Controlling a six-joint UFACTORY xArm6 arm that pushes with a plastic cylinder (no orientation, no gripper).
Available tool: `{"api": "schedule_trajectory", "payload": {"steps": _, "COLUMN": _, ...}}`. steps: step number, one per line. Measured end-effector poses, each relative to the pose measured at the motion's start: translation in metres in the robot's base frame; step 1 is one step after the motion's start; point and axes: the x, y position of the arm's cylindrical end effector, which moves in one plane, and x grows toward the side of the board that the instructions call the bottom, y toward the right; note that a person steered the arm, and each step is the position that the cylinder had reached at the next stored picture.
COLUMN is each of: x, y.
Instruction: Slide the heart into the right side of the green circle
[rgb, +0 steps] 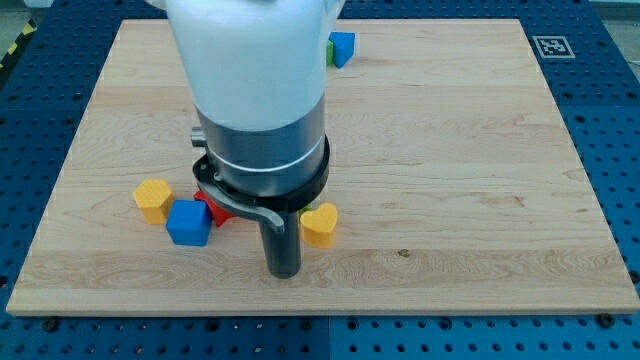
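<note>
1. Your rod (283, 250) stands nearest the view's bottom, just left of the yellow heart (320, 224); my tip (283, 272) seems touching or almost so. There are no jaws here, only the rod.
2. Left of the heart, a red block (212, 208), blue cube (188, 222) and yellow block (153, 200) cluster. A wide swing could scatter them.
3. Far above the heart, a blue block (343, 47) shows with a green sliver (329, 49) at its left, probably the green circle, mostly hidden by the arm. An off-centre push may spin the heart aside, or strike blue first.
</note>
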Motion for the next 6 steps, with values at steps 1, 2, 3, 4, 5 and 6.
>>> {"api": "schedule_trajectory", "payload": {"steps": 1, "x": 0.004, "y": 0.028}}
{"api": "schedule_trajectory", "payload": {"steps": 2, "x": 0.004, "y": 0.042}}
{"api": "schedule_trajectory", "payload": {"steps": 3, "x": -0.024, "y": 0.045}}
{"api": "schedule_trajectory", "payload": {"steps": 4, "x": -0.025, "y": 0.045}}
{"api": "schedule_trajectory", "payload": {"steps": 5, "x": -0.025, "y": 0.045}}
{"api": "schedule_trajectory", "payload": {"steps": 6, "x": -0.020, "y": 0.043}}
